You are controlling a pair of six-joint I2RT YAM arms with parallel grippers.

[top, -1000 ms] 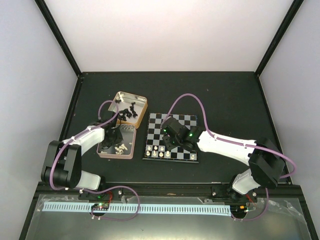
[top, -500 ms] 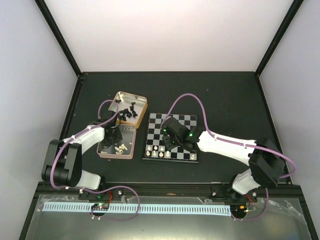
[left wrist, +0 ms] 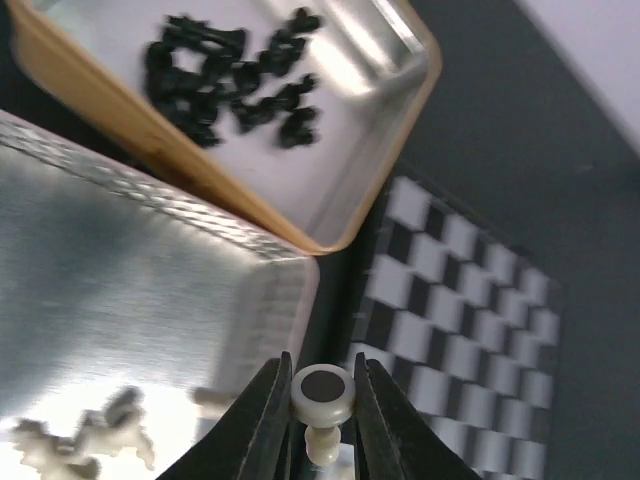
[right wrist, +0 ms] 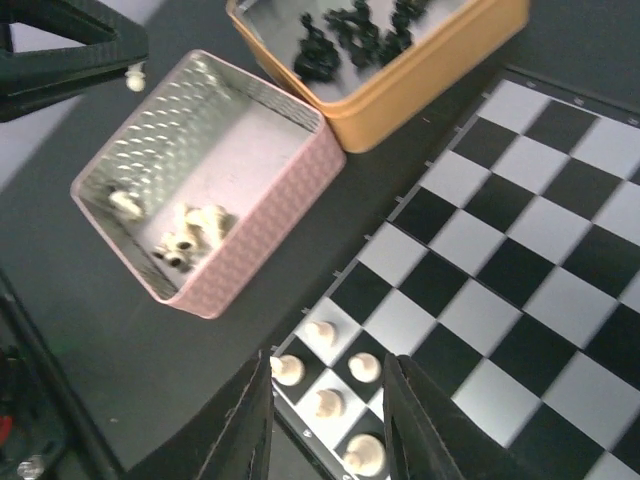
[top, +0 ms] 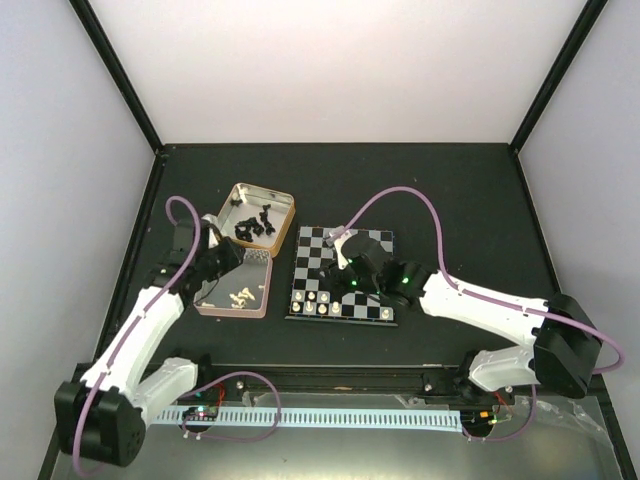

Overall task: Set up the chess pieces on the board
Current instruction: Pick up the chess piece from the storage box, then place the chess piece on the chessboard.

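While left pincer (left wrist: 322, 378) pinches cream-white piece (left wrist: 322, 392) tight, right pincer (right wrist: 327, 380) gapes partly, empty, above board (right wrist: 520, 280).

board (right wrist: 520, 260) middle: free | near corner: cream pieces (right wrist: 327, 402) crowd

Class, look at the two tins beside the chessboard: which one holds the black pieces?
The gold-sided tin, the farther one in the top view. It holds the black pieces; the pink tin holds cream-white pieces.
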